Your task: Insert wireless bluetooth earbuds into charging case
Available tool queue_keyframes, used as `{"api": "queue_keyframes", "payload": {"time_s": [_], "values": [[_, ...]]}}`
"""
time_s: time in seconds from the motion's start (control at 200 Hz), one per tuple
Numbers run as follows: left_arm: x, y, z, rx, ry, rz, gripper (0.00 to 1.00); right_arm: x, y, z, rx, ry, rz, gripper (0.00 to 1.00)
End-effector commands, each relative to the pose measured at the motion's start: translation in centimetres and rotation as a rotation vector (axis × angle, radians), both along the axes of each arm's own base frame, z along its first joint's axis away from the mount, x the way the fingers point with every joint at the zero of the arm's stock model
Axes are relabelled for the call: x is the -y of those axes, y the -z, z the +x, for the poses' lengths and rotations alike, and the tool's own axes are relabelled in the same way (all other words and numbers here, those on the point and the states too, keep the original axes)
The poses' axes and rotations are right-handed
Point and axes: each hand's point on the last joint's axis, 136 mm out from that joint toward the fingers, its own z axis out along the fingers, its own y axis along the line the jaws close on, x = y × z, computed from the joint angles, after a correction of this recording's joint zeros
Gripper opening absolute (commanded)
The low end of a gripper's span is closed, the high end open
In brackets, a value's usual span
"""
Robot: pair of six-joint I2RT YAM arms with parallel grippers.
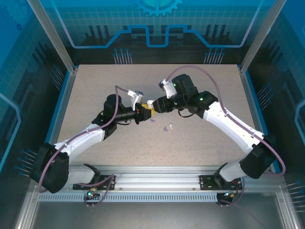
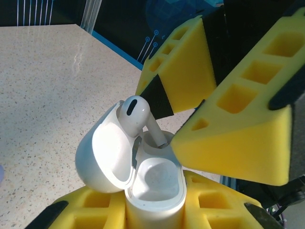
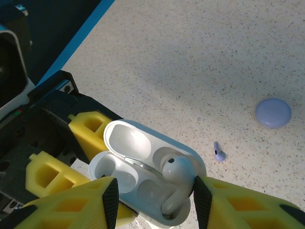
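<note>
The white charging case (image 2: 155,188) is held upright with its lid (image 2: 102,157) swung open, and my left gripper (image 2: 155,212) is shut on its body. One whitish earbud (image 3: 177,171) stands with its stem down in a slot of the case (image 3: 125,138). My right gripper (image 3: 155,195) is open, its yellow fingers (image 2: 238,133) on either side of that earbud; the left pad is clear of it. Another small lavender earbud (image 3: 219,151) lies loose on the table. In the top view both grippers meet mid-table around the case (image 1: 149,102).
A flat round purple disc (image 3: 273,113) lies on the speckled table beyond the loose earbud. Small lavender pieces (image 1: 167,128) sit just in front of the grippers. Blue walls and metal posts (image 1: 57,43) frame the table; the rail (image 1: 157,183) runs along the near edge.
</note>
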Motion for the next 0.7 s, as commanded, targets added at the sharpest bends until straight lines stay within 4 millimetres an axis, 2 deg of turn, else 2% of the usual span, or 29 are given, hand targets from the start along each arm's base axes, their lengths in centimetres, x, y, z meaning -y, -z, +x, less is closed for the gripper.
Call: {"api": "queue_keyframes", "payload": {"time_s": [0.0, 0.18, 0.355, 0.505, 0.695], "values": [[0.2, -1.2, -0.9, 0.076, 0.032, -0.014, 0.06, -0.6, -2.0, -1.5, 0.029, -0.066, 0.033, 0.48], [0.2, -1.5, -1.0, 0.086, 0.035, -0.017, 0.06, -0.6, -2.5, -1.8, 0.039, -0.080, 0.040, 0.49], [0.1, -2.1, -1.5, 0.104, 0.049, -0.025, 0.06, -0.1, -1.7, -1.6, 0.029, -0.062, 0.000, 0.49], [0.1, -2.4, -1.8, 0.120, 0.057, -0.024, 0.06, 0.2, -1.8, -1.6, 0.034, -0.051, -0.006, 0.49], [0.0, -2.2, -2.1, 0.124, 0.064, -0.015, 0.06, 0.1, -3.4, -2.1, 0.063, -0.068, 0.035, 0.51]]}}
